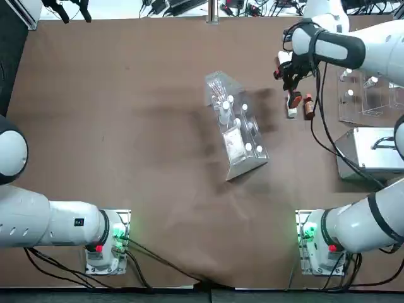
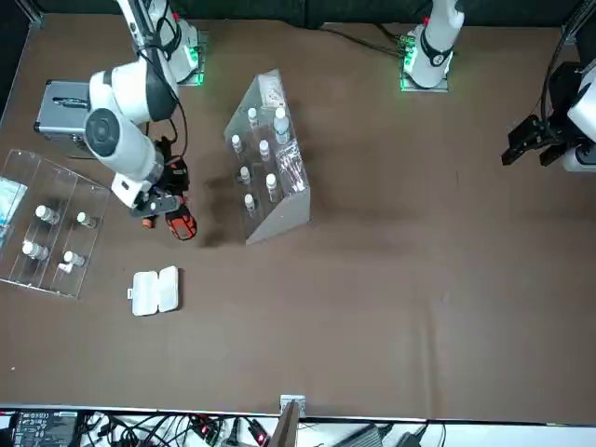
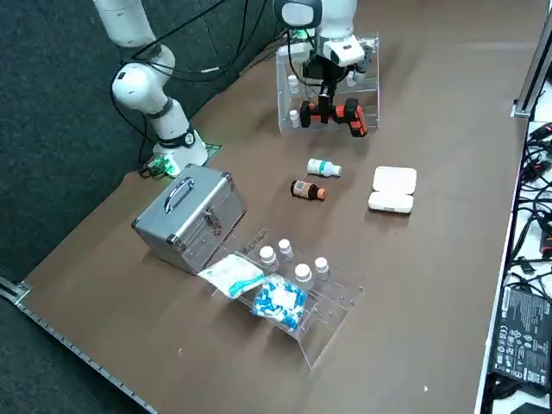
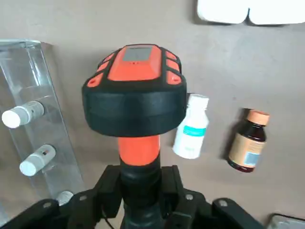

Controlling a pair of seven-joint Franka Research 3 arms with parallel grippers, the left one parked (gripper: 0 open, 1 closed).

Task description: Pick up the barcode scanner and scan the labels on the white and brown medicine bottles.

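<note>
Right gripper point(image 4: 143, 186) is clamped on the handle of the barcode scanner point(image 4: 136, 90); we have it up over the table point(image 1: 126, 126), orange-topped head clear of the surface. Clock is top view, gripper at center, 12 away from the bases.

White bottle point(image 4: 192, 126), bluish-green label, and amber-brown bottle point(image 4: 249, 140), pale orange cap, lie on their sides at about 5-6, near each other but apart, caps toward 12. Open white pill case point(image 3: 393, 190) sits at 11-12.

Clear rack with white-capped vials point(image 1: 246, 165) at 8. Second clear rack point(image 3: 315, 341) at 3-4: four white-capped vials, plus white packet point(image 3: 231, 274) and blue-and-white packet point(image 3: 279, 302). Silver latched case point(image 3: 190, 216) at 4-5.

Surface is matte brown, a few pale specks. Room: dark covering point(image 3: 69, 172) past the table on the base side; loose cables and a black power adapter point(image 3: 522, 336) beyond the far edge.
</note>
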